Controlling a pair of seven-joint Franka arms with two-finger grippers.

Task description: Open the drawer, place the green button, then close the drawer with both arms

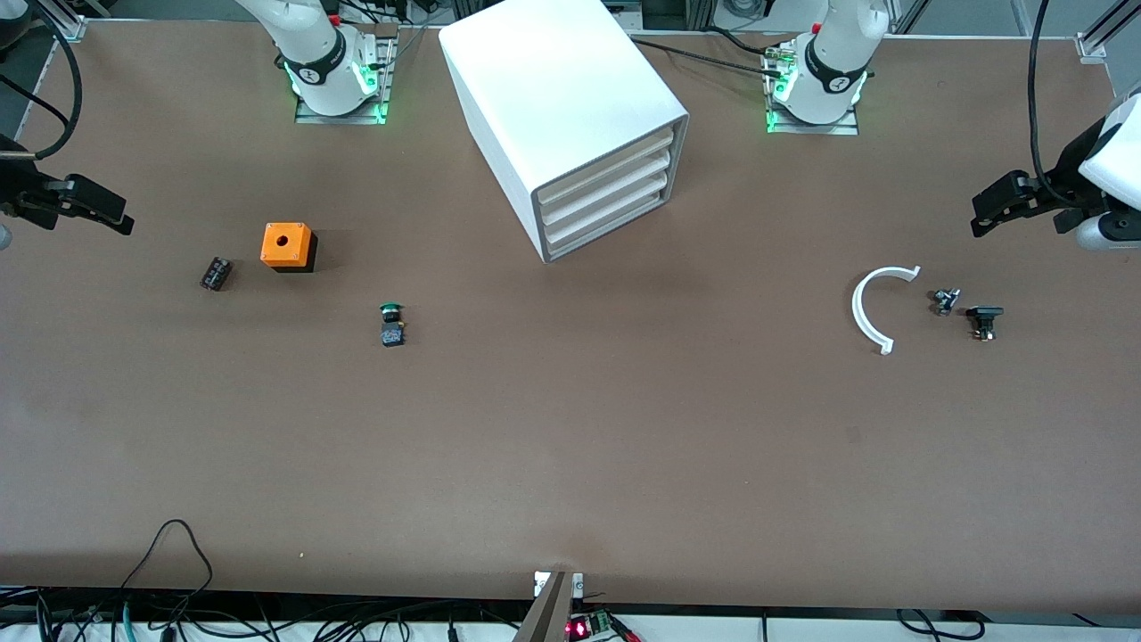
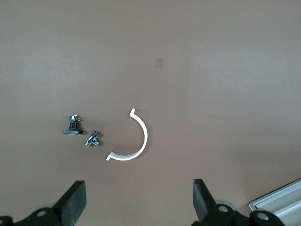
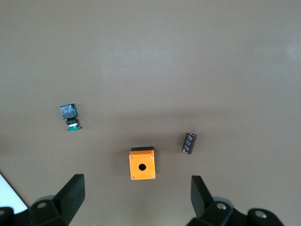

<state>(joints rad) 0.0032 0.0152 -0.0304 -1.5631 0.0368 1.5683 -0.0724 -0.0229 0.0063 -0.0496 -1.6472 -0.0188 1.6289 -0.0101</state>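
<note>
The white cabinet [image 1: 562, 98] stands between the two arm bases, all four drawers shut. The drawer [image 1: 613, 228] is its bottommost one. The button [image 1: 391, 323], green cap and black-blue body, lies on its side on the table, nearer to the front camera than the cabinet and toward the right arm's end. It also shows in the right wrist view [image 3: 70, 117]. My right gripper [image 1: 114, 216] hovers open and empty at the right arm's end of the table [image 3: 136, 197]. My left gripper [image 1: 985, 212] hovers open and empty at the left arm's end [image 2: 139, 203].
An orange cube with a hole [image 1: 287, 246] and a small black cylinder [image 1: 216, 273] lie near the right gripper. A white half ring [image 1: 874, 308] and two small black parts [image 1: 946, 300] [image 1: 984, 321] lie near the left gripper. Cables run along the table's front edge.
</note>
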